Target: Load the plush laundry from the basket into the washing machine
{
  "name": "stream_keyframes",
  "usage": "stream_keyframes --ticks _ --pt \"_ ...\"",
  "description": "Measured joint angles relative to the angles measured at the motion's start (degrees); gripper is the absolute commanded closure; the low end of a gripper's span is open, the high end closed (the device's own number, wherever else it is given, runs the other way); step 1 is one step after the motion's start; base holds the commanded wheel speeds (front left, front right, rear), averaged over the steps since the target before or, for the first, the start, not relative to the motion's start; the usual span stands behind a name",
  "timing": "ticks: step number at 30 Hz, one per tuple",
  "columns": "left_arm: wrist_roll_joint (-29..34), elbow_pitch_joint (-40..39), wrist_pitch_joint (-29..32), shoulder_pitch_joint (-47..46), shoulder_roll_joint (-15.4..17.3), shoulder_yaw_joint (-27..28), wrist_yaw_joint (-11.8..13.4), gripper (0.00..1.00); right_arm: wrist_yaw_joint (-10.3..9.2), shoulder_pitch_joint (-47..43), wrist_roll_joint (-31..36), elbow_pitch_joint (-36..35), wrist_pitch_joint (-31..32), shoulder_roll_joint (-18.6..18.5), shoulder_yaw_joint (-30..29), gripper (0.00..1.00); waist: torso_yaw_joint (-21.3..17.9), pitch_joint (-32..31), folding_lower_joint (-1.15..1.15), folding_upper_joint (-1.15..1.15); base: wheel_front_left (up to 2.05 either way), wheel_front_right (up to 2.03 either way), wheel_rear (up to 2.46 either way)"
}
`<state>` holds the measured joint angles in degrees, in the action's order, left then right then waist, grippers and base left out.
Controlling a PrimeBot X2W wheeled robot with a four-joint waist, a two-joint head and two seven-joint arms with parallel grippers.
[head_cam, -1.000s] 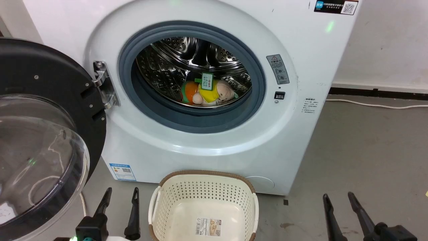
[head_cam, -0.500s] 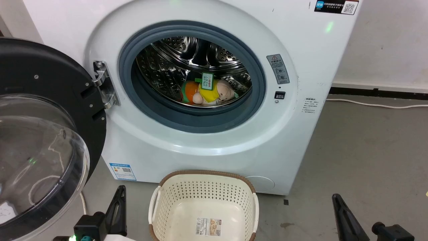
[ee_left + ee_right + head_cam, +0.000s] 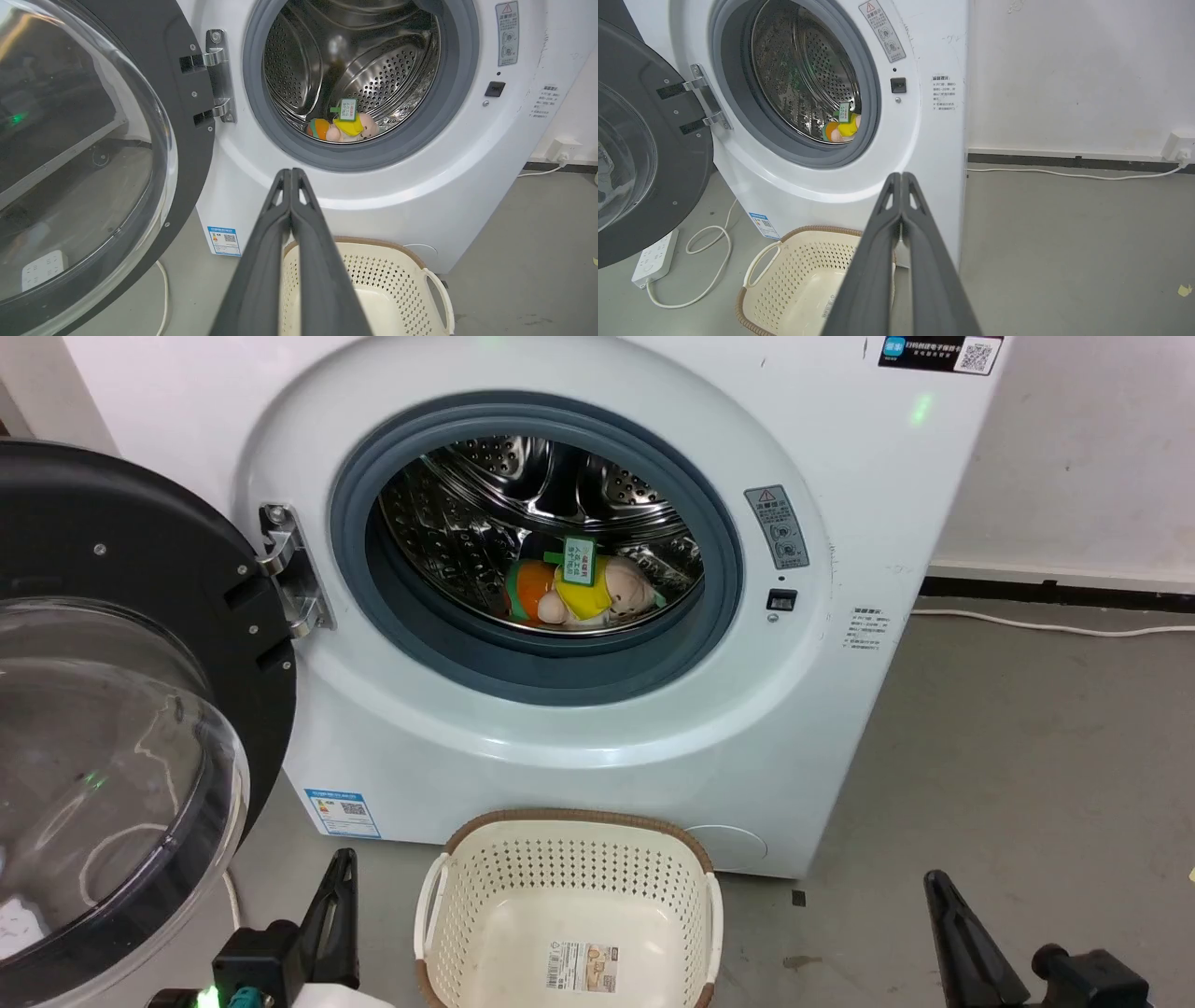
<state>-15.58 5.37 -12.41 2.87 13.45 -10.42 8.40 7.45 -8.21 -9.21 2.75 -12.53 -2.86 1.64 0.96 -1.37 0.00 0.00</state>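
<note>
One piece of plush laundry [image 3: 583,590] counted, already lying low in the steel drum [image 3: 523,495] of the washing machine [image 3: 840,728], just above centre frame in the head view, green tag up, resting on the drum floor behind the grey gasket [image 3: 448,644]. One basket [image 3: 579,818] at bottom centre, on the floor [image 3: 1027,756] just in front of the washing machine, holding nothing but one label sticker [image 3: 581,969] on its bottom. Loading judged done, with nothing more to carry over as far as visible. Possibly left to do: shutting the one round glass door [image 3: 121,709], swung wide open at the left edge. Two grippers, both clenched on nothing: left gripper [image 3: 290,171] with fingers pressed together, pointing up at lower left of the head view beside the basket; right gripper [image 3: 901,175] likewise pinched tight and bare, at lower right, well apart from the basket. One power strip [image 3: 654,259] on the floor at lower left of the right wrist view.
</note>
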Motion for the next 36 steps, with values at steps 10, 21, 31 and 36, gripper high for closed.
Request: stream_keyframes --ticks 10,21,31,36 --pt "1.58 -0.37 1.31 -0.21 -0.80 0.88 -0.60 1.00 0.00 0.54 0.80 -0.14 1.41 0.00 -0.10 1.00 -0.09 0.13 0.00 0.00 0.00 0.00 0.00" --pt "3.43 -1.12 2.81 -0.40 -2.14 2.18 -1.63 1.00 0.00 1.50 1.72 -0.51 2.87 0.00 -0.36 1.00 -0.21 0.30 0.00 0.00 0.00 0.00 0.00" --pt "4.94 -1.51 3.81 -0.54 -3.34 3.20 -2.54 1.00 0.00 1.98 2.66 -0.75 3.97 0.00 -0.48 1.00 -0.30 0.43 0.00 0.00 0.00 0.00 0.00" --pt "5.47 -1.77 4.41 -0.58 -3.68 3.71 -3.03 1.00 0.00 2.74 3.21 -0.91 4.47 0.00 -0.56 1.00 -0.35 0.50 0.00 0.00 0.00 0.00 0.00"
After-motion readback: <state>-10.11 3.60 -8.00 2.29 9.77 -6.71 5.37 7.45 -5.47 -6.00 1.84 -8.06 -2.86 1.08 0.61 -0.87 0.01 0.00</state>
